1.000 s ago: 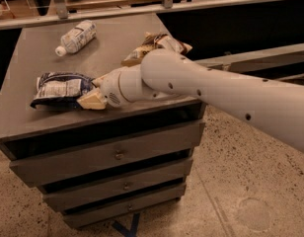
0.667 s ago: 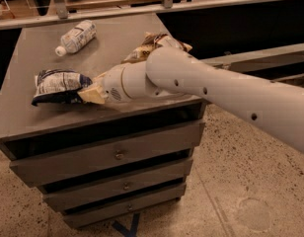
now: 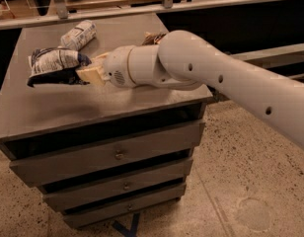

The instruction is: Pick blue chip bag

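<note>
Lifted since the earlier frame, the dark navy-blue chip bag with a white printed panel [image 3: 53,63] now sits higher in the upper left of the frame, its top edge near the clear plastic bottle with a white label [image 3: 79,33]. The tan-fingered hand [image 3: 86,74] has risen with it, pinched closed on the bag's right end. The bag looks crumpled and bowed, white panel upward, its dark underside well clear of the grey table [image 3: 68,107].

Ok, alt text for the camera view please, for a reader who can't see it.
The end effector grips the right edge of the blue chip bag above the left part of the grey drawer cabinet. A clear plastic bottle lies behind the bag, and a tan chip bag peeks out behind the white arm.
</note>
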You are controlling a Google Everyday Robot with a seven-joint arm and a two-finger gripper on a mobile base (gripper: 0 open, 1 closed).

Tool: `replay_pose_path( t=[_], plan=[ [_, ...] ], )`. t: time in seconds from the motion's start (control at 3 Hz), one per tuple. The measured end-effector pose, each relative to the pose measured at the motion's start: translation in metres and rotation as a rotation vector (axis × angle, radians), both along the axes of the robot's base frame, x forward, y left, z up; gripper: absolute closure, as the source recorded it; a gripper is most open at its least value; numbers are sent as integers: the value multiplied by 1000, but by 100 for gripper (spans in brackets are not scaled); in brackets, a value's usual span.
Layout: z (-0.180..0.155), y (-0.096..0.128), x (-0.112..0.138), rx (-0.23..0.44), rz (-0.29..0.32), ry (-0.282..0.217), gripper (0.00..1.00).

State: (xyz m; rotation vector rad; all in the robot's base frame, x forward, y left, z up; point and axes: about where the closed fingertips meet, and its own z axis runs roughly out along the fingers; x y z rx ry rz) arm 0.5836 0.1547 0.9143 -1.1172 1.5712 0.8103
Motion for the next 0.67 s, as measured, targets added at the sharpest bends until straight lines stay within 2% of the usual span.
replay_pose_path(
  t=[0.33,0.67],
  plan=[
    [15,1,3,21,68,22,100],
    [17,4,-7,11,108,29,100]
  ],
)
